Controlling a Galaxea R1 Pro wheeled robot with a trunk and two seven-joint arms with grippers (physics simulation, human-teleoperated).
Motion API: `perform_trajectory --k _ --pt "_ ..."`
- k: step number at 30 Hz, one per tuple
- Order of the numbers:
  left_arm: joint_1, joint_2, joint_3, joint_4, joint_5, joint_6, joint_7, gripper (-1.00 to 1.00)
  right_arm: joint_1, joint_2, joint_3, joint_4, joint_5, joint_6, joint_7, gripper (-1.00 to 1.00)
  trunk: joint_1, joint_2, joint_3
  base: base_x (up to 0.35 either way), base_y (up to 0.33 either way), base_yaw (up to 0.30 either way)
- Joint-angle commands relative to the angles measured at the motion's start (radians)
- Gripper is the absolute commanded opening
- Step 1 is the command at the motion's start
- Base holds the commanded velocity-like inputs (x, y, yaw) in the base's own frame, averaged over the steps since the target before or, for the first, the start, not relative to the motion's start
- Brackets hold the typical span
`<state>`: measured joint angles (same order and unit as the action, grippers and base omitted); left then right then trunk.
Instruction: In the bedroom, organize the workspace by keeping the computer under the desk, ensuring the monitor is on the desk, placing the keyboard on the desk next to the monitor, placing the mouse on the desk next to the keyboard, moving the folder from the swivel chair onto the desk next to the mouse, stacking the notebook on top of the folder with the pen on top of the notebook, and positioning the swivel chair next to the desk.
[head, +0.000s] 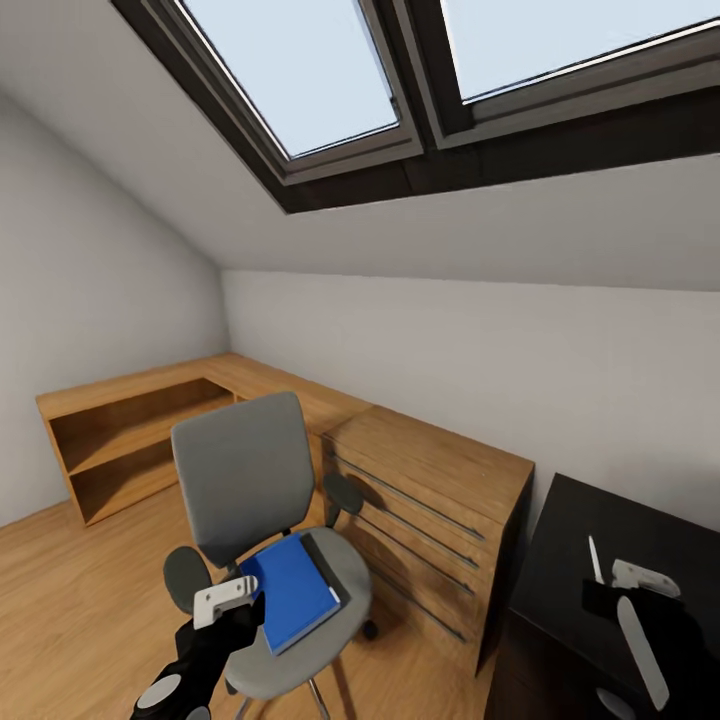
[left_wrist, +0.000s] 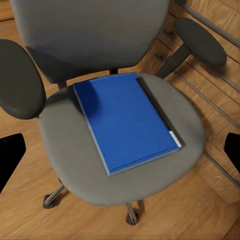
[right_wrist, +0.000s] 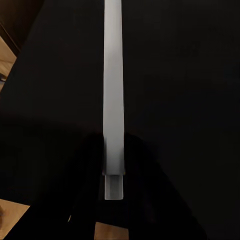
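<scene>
Flat blue folder (left_wrist: 127, 120) lying on the seat of the grey padded swivel chair (head: 240, 470) (beside the wooden drawer unit (head: 440, 510)), left gripper (head: 228, 598) hovering near it with fingers spread wide, right gripper (head: 622, 590) clamped on a slim white pen (right_wrist: 113, 90) over the black desk (head: 640, 540).

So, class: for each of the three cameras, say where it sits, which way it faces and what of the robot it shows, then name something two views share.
Head view: on the robot's head, facing forward and down at the swivel chair; shows the left gripper and right gripper.
Left wrist view: above the chair seat, looking down at the folder; dark fingertips at the edges.
Right wrist view: along the gripper at the pen it clamps.
Shared: folder in the head and left wrist views.
</scene>
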<state>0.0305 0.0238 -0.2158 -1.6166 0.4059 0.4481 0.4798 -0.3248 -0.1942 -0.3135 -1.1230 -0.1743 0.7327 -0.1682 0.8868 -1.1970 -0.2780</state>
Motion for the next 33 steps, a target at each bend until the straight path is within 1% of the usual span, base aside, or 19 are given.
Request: perform_trajectory --k 1,5,11,14,15,18,27,33 --pt "0.000 0.001 -0.003 -0.002 0.010 0.001 0.010 1.00 -0.006 0.000 0.000 0.007 -0.013 0.000 -0.008 -1.00 0.004 -0.008 -0.004 -0.002 -0.002 0.000" --pt "0.000 0.000 -0.003 -0.002 0.010 0.000 0.010 1.00 -0.011 -0.001 -0.001 0.016 -0.023 -0.002 -0.007 -1.00 0.019 -0.036 -0.017 0.000 0.000 0.000" --pt "0.000 -0.002 -0.004 -0.002 0.010 0.000 0.011 1.00 -0.011 -0.001 0.000 0.017 -0.083 -0.002 0.023 -1.00 0.042 -0.078 -0.036 0.000 0.000 0.000" --pt "0.000 -0.002 -0.004 -0.002 0.010 0.000 0.011 1.00 -0.011 -0.001 -0.001 0.018 -0.097 -0.003 0.044 -1.00 0.054 -0.099 -0.045 0.000 0.000 0.000" --pt "0.000 -0.002 -0.007 -0.002 0.010 0.000 0.012 1.00 -0.011 -0.001 -0.002 0.020 -0.110 -0.003 0.059 -1.00 0.058 -0.106 -0.048 0.000 0.000 0.000" --pt "0.000 -0.002 -0.013 -0.002 0.010 0.000 0.012 1.00 -0.011 -0.002 -0.008 0.033 -0.126 -0.003 0.067 -1.00 0.069 -0.127 -0.058 0.000 0.000 0.000" --pt "0.000 -0.002 -0.016 -0.002 0.010 0.000 0.013 1.00 -0.012 -0.002 -0.028 0.043 -0.134 -0.003 0.071 -1.00 0.104 -0.190 -0.086 0.000 0.000 0.000" --pt "0.000 -0.002 -0.016 -0.002 0.010 0.000 0.013 1.00 -0.012 -0.002 -0.031 0.042 -0.134 -0.003 0.072 -1.00 0.127 -0.232 -0.105 0.000 0.000 0.000"
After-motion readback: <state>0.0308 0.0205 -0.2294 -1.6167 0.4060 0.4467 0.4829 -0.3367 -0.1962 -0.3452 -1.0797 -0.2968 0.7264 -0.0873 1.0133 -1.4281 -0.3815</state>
